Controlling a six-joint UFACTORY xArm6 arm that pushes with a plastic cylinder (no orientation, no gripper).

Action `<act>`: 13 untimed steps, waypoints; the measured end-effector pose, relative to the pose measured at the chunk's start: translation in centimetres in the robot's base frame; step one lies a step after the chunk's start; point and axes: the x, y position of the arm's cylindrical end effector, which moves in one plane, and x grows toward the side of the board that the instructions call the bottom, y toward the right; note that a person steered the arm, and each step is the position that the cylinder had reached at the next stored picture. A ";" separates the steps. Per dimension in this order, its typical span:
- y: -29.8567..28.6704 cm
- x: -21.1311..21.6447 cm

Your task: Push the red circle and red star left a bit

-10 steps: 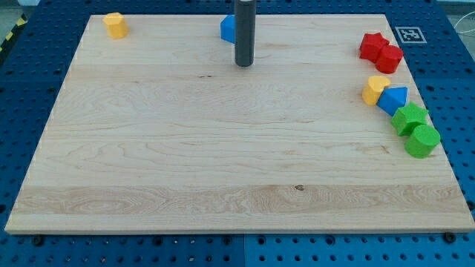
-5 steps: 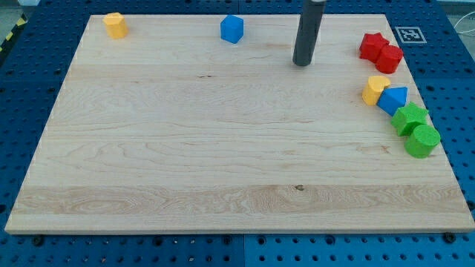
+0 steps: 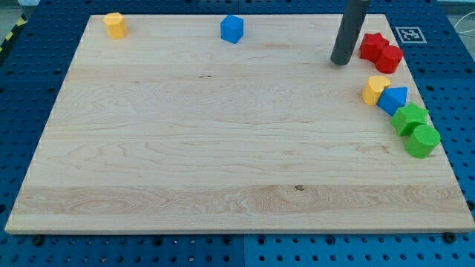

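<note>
A red star point(image 3: 372, 45) and a red circle point(image 3: 390, 58) sit touching each other near the top right corner of the wooden board point(image 3: 223, 148). The star is up and left of the circle. My tip point(image 3: 341, 63) rests on the board just left of the red star, a small gap away, touching neither red block.
A yellow block point(image 3: 375, 90), a blue triangle-like block point(image 3: 392, 99), a green star point(image 3: 409, 117) and a green circle point(image 3: 422, 140) cluster along the right edge below the red pair. A blue block point(image 3: 232, 28) and a yellow block point(image 3: 114, 24) sit near the top edge.
My tip has moved right along the top of the board, from beside the blue block to just left of the red star. No block has moved.
</note>
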 end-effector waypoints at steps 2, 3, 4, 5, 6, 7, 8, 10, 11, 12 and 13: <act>7.3 3.4; 12.5 2.7; 15.6 -0.1; 15.7 -2.1; 13.9 -2.5; 12.4 -2.5; 11.5 -2.1; 10.7 1.1; 7.6 1.1; 5.2 0.1; 5.5 -0.7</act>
